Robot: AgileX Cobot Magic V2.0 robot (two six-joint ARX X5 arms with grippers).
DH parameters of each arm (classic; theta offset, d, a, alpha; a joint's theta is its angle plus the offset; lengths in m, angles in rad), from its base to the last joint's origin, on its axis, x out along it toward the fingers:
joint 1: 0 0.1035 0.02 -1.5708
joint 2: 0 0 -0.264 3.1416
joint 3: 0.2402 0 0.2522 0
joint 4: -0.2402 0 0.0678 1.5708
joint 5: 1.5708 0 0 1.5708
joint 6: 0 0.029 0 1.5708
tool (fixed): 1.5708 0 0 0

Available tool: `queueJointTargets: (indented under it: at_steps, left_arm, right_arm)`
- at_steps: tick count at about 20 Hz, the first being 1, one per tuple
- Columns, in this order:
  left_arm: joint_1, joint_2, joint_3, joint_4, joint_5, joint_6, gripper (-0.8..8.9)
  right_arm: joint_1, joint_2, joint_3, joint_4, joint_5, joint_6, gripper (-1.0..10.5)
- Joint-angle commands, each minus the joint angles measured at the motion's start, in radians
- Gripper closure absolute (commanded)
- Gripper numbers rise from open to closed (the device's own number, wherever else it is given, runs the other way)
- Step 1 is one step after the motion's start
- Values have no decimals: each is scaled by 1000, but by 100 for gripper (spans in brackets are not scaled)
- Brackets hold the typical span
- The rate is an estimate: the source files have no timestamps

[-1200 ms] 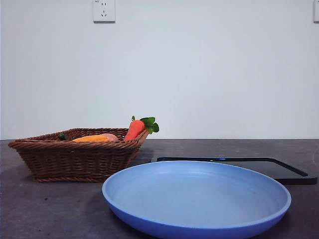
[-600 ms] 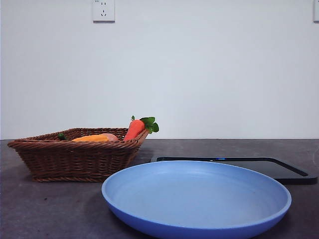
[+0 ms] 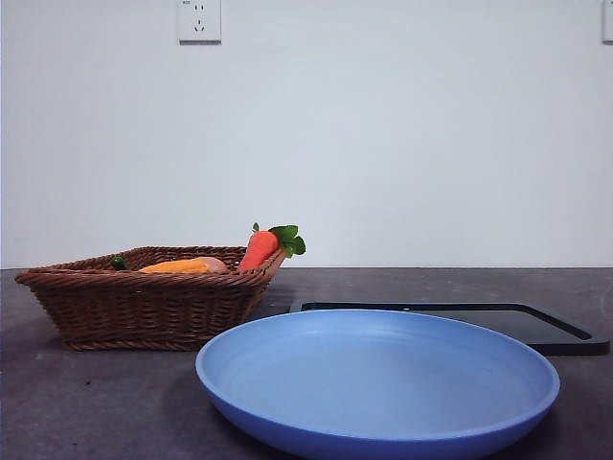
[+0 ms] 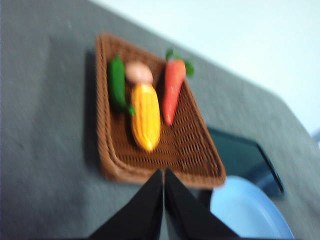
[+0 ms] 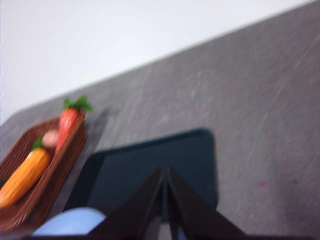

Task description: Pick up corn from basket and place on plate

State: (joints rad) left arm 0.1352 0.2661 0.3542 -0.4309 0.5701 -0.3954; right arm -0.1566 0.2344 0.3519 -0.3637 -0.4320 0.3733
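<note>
The corn [image 4: 145, 117] is seen lying inside the basket [image 4: 197, 160], roughly along the middle of the woven floor, with a green pepper [image 4: 118, 83] just beside it on one side and the carrot [image 4: 172, 85] on the other; a round peach-coloured ball [image 4: 139, 73] is touching one end of the cob. In the front view only a low strip of the corn [image 3: 175, 266] is visible above the rim of the basket [image 3: 144, 307], while the carrot [image 3: 259, 248] is propped against the rim with its green leaves sticking out past it. The blue plate [image 3: 378, 383] is set near the basket on the dark grey surface [image 3: 57, 402], closest to the front camera, and nothing is lying on it. A flat black tray [image 3: 517, 321] is placed just behind the plate. The left end effector [image 4: 163, 172] is held above the surface near the edge of the basket, apart from the corn, with its two black jaws pressed together and nothing between them. The right end effector [image 5: 165, 172] is held up short of the black tray [image 5: 155, 170], likewise closed and gripping nothing. Both wrist views are blurred. A wall socket [image 3: 199, 20] is mounted on the white wall behind
</note>
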Motion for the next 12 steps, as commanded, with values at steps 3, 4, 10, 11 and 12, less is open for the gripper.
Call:
queueJointTargets:
  at_steps: [3, 4, 10, 11, 12]
  left_arm:
    - [-1, 136, 92, -65, 86, 127, 806]
    - [-3, 165, 108, -80, 104, 146, 806]
    - [-48, 312, 229, -207, 137, 259, 806]
    - [-60, 335, 250, -227, 137, 277, 806]
    - [-76, 364, 277, -252, 137, 297, 806]
  right_arm:
    - [25, 191, 132, -132, -94, -151, 945]
    - [36, 235, 160, -168, -99, -175, 945]
    - [139, 434, 301, -346, -99, -307, 945]
    - [161, 461, 322, -367, -98, -324, 945]
    - [189, 492, 346, -387, -96, -341, 945]
